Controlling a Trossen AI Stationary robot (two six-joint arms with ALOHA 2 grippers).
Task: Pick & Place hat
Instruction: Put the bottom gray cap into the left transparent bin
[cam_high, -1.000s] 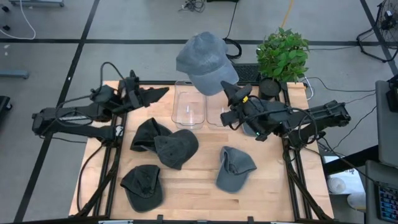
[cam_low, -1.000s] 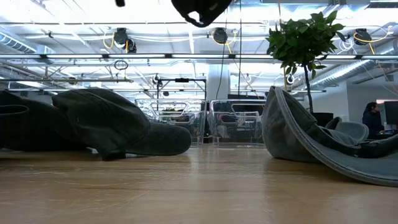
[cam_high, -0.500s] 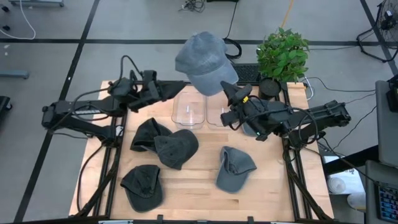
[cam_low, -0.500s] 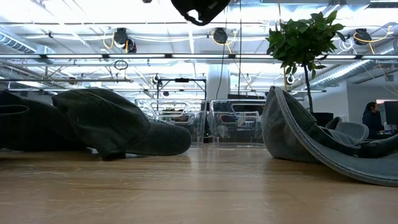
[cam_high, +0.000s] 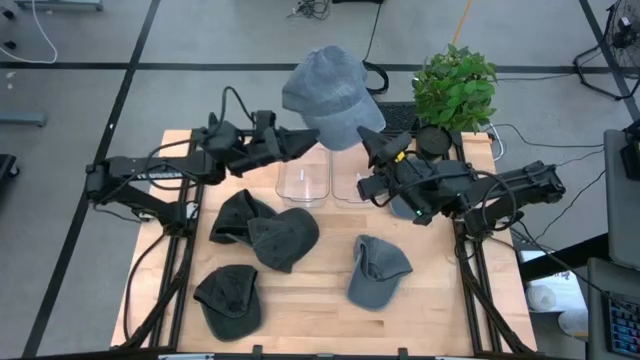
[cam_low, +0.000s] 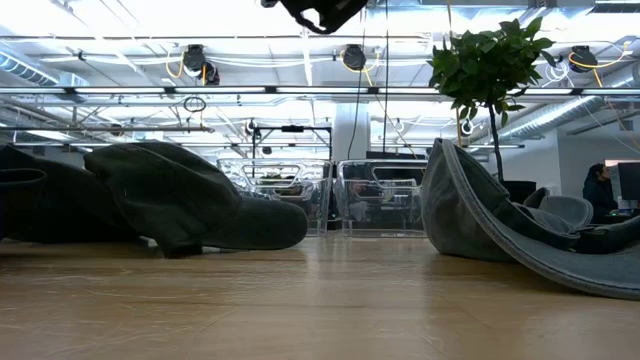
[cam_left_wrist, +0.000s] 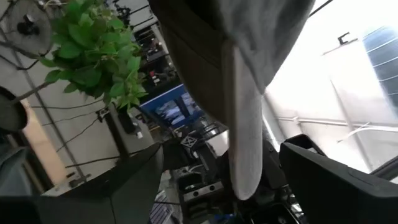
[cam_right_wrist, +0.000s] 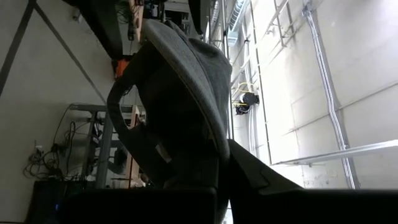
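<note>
Grey cloth is pinched in the closed right gripper (cam_high: 366, 137), which holds the raised hat (cam_high: 325, 85) above the clear bins (cam_high: 305, 171); the left gripper (cam_high: 303, 140), jaws wide, reaches under the brim and could knock it loose

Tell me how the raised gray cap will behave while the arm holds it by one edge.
The gray cap, pinched by the right gripper, probably stays domed rather than collapsing: its crown looks full in the high view. It seems light, since a pinch at one edge carries it. The brim looks stiff and flat, so the open left gripper could likely take it there.
</note>
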